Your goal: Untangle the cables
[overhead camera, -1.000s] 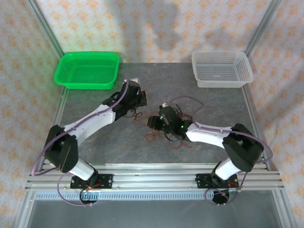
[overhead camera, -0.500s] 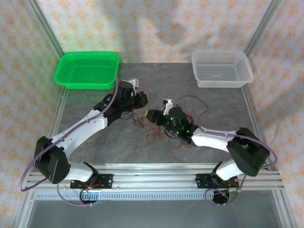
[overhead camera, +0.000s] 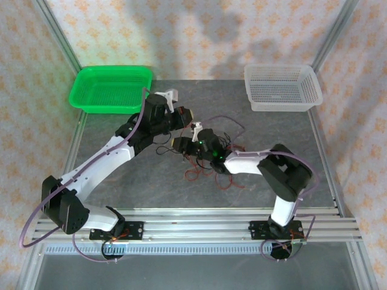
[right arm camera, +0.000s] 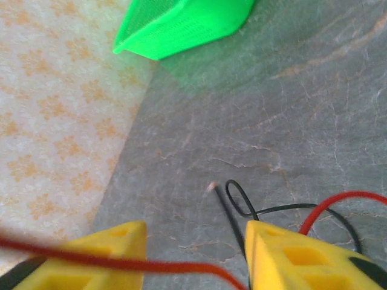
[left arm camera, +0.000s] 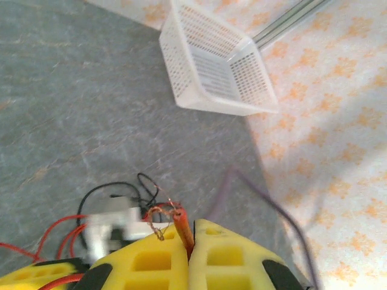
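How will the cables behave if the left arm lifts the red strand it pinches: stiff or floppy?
Probably floppy: the cables lie in loose loops on the table. Likely very light and thin, so the strand pinched in the left tool may slip. Lifting would probably drag neighbours along, since red and black strands cross near the open right tool.

The grey table [overhead camera: 133, 181] (veined like stone) carried a green basket [overhead camera: 109, 109] at its far left, a white basket [overhead camera: 284, 106] far right, and the cables [overhead camera: 195, 174] looped mid-table.
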{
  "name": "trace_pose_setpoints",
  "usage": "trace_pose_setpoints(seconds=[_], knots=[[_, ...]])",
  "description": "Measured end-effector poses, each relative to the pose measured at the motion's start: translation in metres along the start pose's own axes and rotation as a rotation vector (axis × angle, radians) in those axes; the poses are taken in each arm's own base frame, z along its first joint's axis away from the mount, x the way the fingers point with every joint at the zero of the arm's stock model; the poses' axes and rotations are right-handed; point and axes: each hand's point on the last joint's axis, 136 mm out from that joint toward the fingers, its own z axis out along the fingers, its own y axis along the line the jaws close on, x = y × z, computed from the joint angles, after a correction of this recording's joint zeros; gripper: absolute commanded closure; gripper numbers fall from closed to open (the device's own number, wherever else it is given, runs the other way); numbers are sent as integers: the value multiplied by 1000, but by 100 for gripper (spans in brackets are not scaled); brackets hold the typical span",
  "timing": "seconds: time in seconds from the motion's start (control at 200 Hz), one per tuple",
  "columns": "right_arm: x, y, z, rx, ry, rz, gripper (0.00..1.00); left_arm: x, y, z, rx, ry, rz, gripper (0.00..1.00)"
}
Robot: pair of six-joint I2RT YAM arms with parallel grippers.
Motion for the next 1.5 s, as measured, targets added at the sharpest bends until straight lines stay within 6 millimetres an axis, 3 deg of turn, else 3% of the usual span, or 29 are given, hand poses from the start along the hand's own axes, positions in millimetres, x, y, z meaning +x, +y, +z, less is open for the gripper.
trace_pose_setpoints(seconds=[0.225, 0.48, 0.671, 0.996, 1.321, 1.502], knots=[[27, -38, 18, 92, 60, 70, 69, -25, -33, -21, 46, -44, 27, 100], [50, -76, 1, 203, 68, 127, 68, -74, -67, -63, 17, -158, 118, 100], [49, -78, -18, 214, 32, 148, 68, -94, -65, -73, -97, -185, 181, 100], [52, -93, -28, 242, 7, 191, 68, -122, -73, -76, -172, -217, 246, 100], [44, -90, -32, 237, -18, 209, 49, -140, -79, -88, -200, -250, 273, 100], [40, -91, -35, 262, -27, 207, 47, -150, -80, -97, -207, -274, 274, 100]])
